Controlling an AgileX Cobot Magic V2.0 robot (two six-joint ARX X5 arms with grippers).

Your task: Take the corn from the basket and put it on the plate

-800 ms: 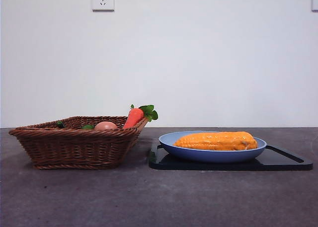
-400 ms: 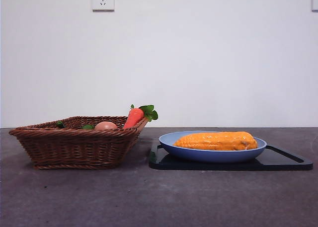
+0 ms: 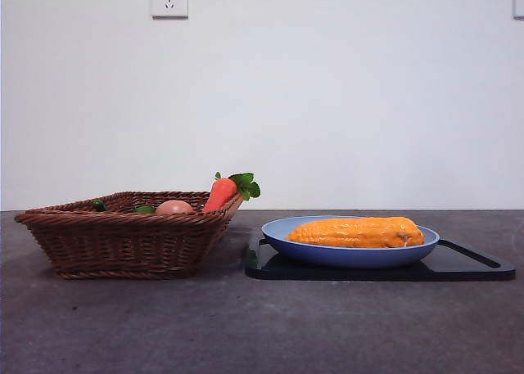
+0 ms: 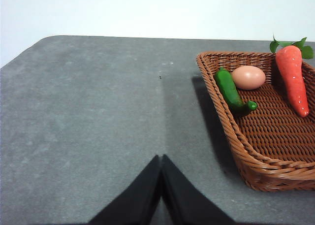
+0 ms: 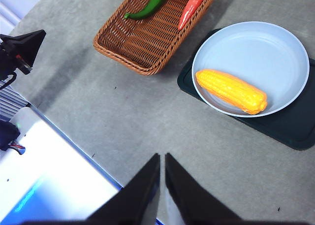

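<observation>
The orange-yellow corn (image 3: 357,232) (image 5: 231,91) lies on its side in the light-blue plate (image 3: 282,231) (image 5: 256,48), free of any gripper. The brown wicker basket (image 3: 123,243) (image 4: 266,151) (image 5: 142,43) stands to the plate's left in the front view. My left gripper (image 4: 161,161) is shut and empty, over bare table beside the basket. High above the table, my right gripper (image 5: 162,158) is shut and empty, well clear of the plate. Neither arm shows in the front view.
A black tray (image 3: 467,263) (image 5: 295,131) sits under the plate. The basket holds a carrot (image 3: 221,192) (image 4: 293,77), a peach-coloured egg (image 4: 248,77) and a green pepper (image 4: 230,89). The table's edge and a white surface (image 5: 44,185) show in the right wrist view.
</observation>
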